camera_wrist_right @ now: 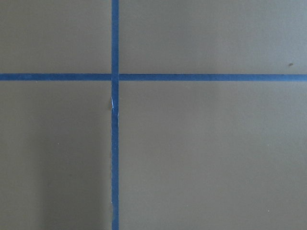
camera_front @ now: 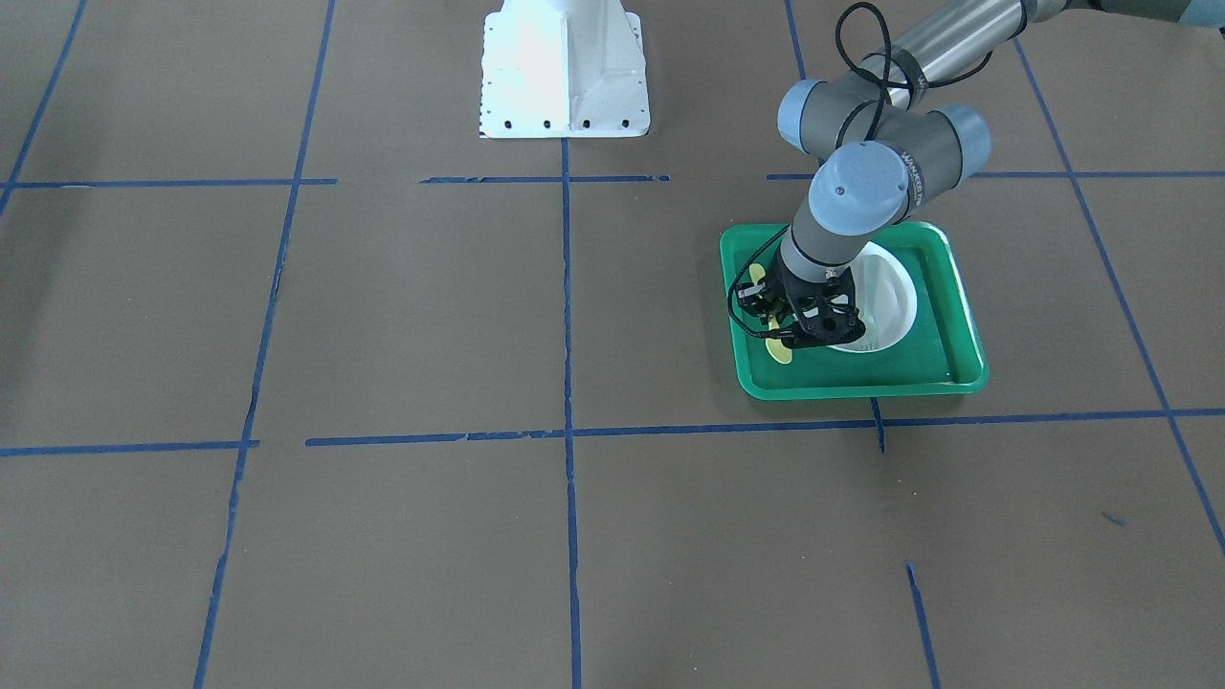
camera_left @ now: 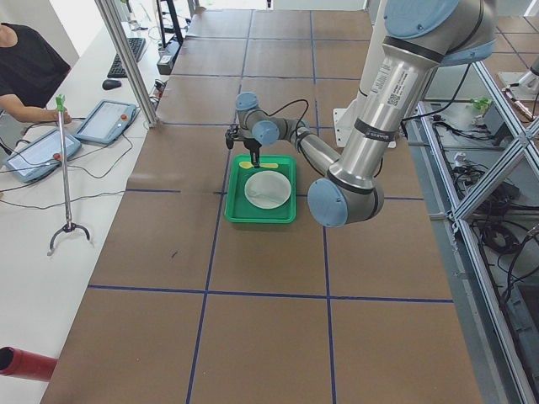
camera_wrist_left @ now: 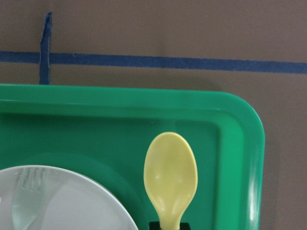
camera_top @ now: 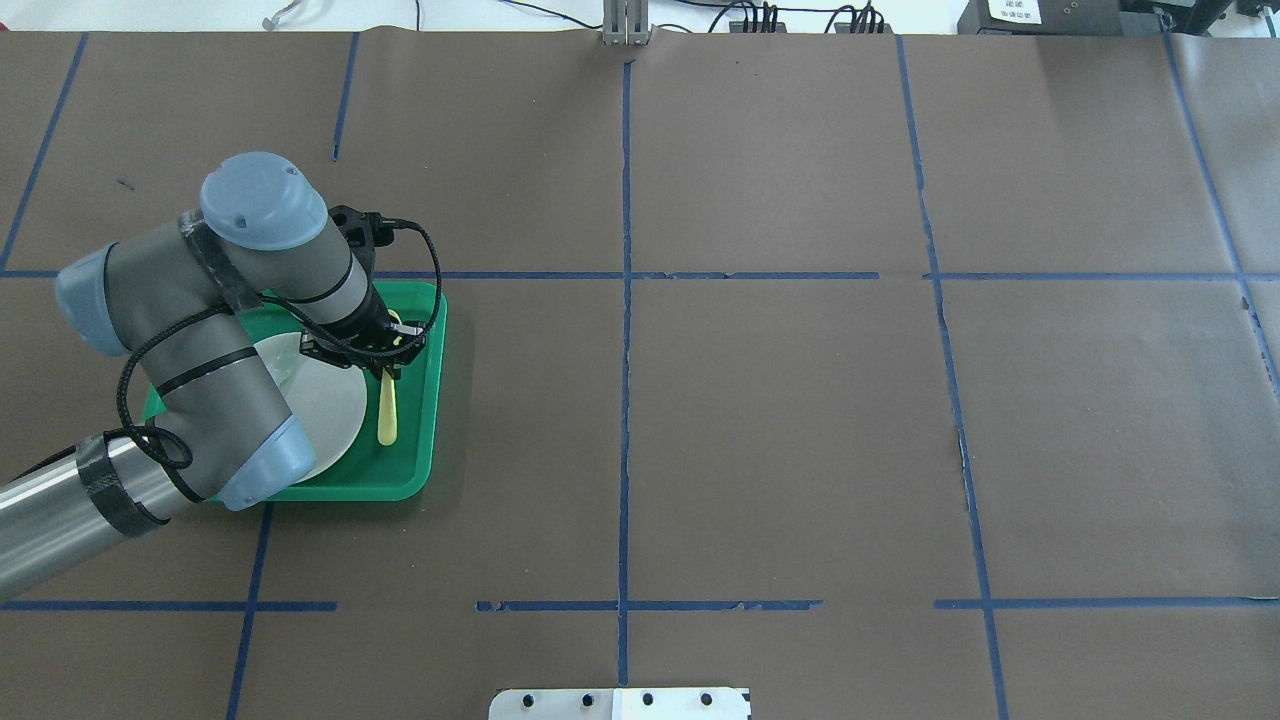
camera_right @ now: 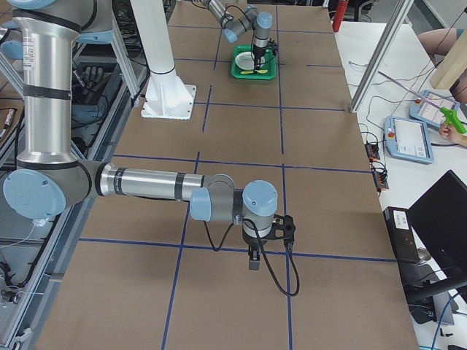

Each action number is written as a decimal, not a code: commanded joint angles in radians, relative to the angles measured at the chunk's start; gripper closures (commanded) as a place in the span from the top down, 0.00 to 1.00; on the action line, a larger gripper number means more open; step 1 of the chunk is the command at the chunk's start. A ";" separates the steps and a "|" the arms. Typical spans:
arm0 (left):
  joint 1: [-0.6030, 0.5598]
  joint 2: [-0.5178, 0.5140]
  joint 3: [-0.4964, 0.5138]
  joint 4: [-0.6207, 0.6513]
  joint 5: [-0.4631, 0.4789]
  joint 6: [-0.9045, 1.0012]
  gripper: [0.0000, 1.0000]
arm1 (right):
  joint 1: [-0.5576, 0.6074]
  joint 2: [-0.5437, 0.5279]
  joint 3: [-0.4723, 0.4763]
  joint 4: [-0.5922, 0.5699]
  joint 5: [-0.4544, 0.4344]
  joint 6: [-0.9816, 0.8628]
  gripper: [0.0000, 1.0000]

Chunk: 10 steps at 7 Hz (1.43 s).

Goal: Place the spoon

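Note:
The yellow spoon (camera_top: 386,415) lies along the right side of the green tray (camera_top: 424,440), beside the white plate (camera_top: 330,400). In the left wrist view its oval bowl (camera_wrist_left: 170,175) points to the tray's far rim (camera_wrist_left: 120,103). My left gripper (camera_top: 388,372) stands low over the tray, its fingers shut on the spoon's neck; in the front view it (camera_front: 785,333) hides most of the handle and the bowl (camera_front: 782,352) sticks out. My right gripper (camera_right: 252,262) hangs over bare table far from the tray; I cannot tell whether it is open or shut.
A pale translucent fork (camera_wrist_left: 26,196) lies on the plate (camera_wrist_left: 72,206). The white robot base (camera_front: 565,67) stands at the table's robot side. Brown table with blue tape lines (camera_wrist_right: 115,120). A person and tablets (camera_left: 105,122) are on a side desk.

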 commanded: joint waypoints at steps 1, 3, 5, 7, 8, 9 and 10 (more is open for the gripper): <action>0.012 0.010 -0.007 -0.003 0.001 -0.023 0.10 | 0.000 -0.001 0.000 0.000 0.000 0.000 1.00; 0.011 0.016 -0.022 -0.003 0.010 -0.014 0.55 | 0.000 0.000 0.000 0.000 0.000 0.000 1.00; -0.065 0.016 -0.085 0.002 0.001 -0.012 0.65 | 0.000 -0.001 -0.001 0.000 0.000 0.000 1.00; -0.282 0.021 -0.218 0.029 -0.001 -0.006 0.66 | 0.000 0.000 -0.001 0.000 0.000 0.000 1.00; -0.376 0.051 -0.237 0.105 -0.008 0.149 0.65 | 0.000 0.000 0.000 0.000 0.000 0.000 1.00; -0.449 0.106 -0.232 0.187 -0.090 0.392 0.65 | 0.000 0.000 0.000 0.000 0.000 0.000 1.00; -0.549 0.180 -0.214 0.200 -0.196 0.572 0.66 | 0.000 0.000 -0.001 0.000 0.000 0.000 1.00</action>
